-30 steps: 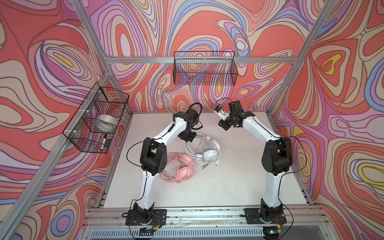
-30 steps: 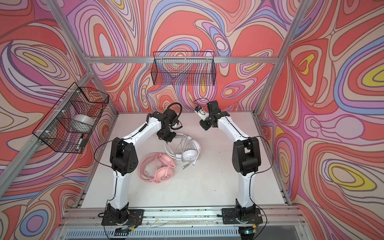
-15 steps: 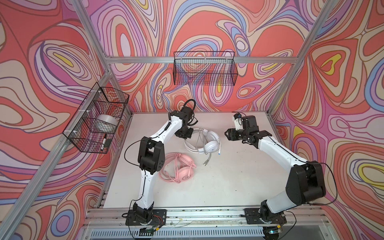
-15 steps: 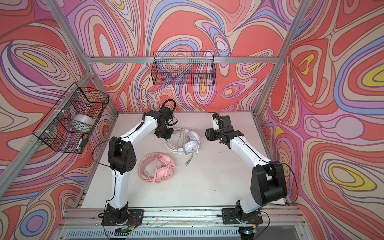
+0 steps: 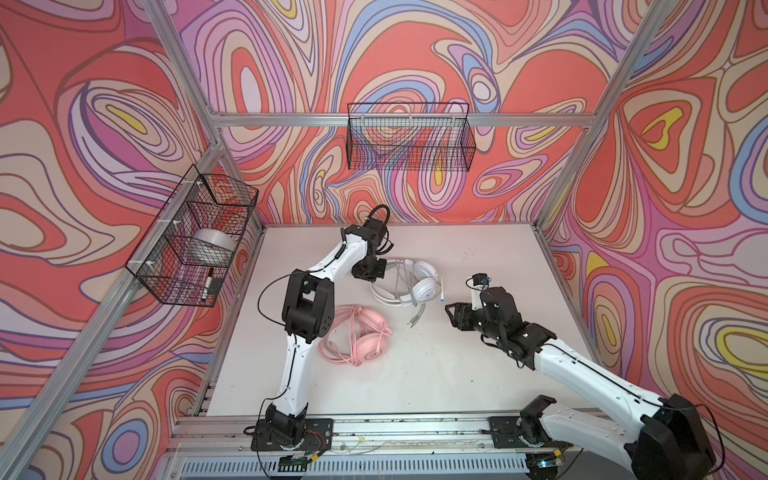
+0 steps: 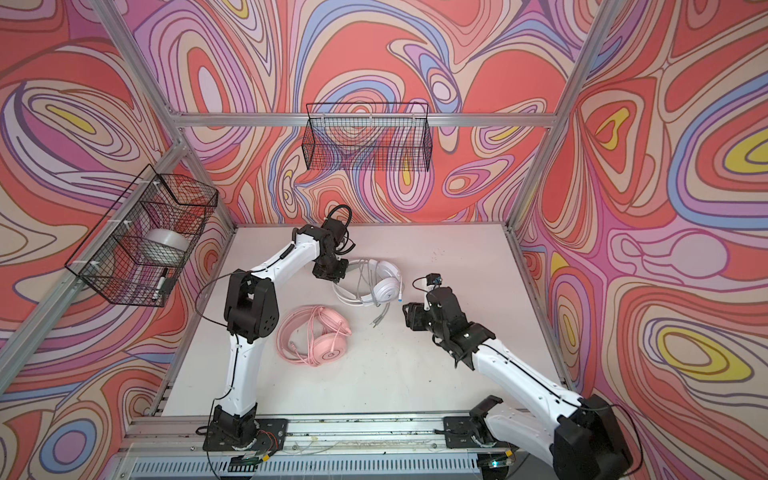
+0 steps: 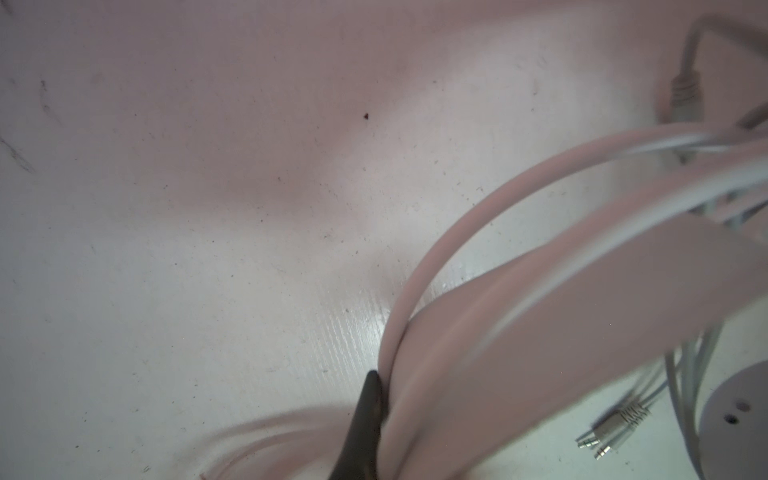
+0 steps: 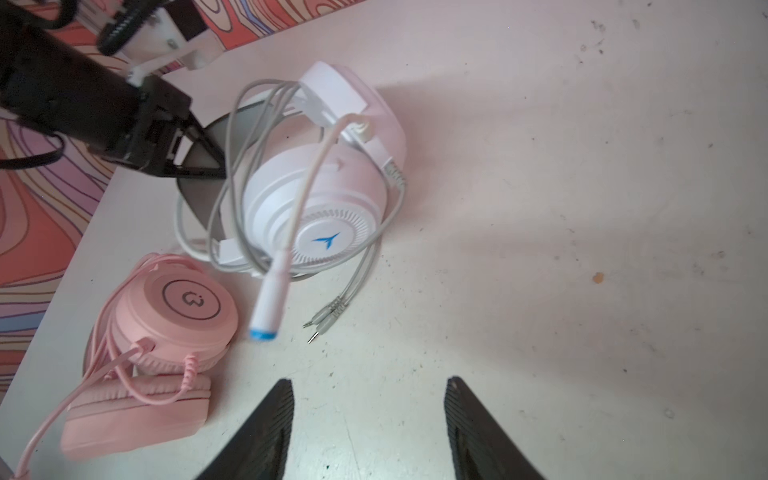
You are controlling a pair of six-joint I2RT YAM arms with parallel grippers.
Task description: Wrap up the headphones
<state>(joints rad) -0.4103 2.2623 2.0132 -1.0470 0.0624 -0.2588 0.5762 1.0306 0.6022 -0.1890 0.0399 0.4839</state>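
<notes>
Right gripper has withdrawn near-right, jaws apart, empty; left gripper, far left, clamps white headset band.

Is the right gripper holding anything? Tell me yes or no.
No: the right gripper stands open over the table, nothing between its jaws, the white headset lying clear of it.

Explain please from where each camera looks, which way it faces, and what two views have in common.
Both top views: high above the base rail, looking down toward the back wall; both arms, left gripper on the white headset, right gripper open.
Left wrist: close over the table, facing it; one dark finger against the white headset's band.
Right wrist: low over the table, facing the white headset and pink headset; its two fingers apart, plus the left gripper.
Shared: both wrist views show the white headset's plugs.
</notes>
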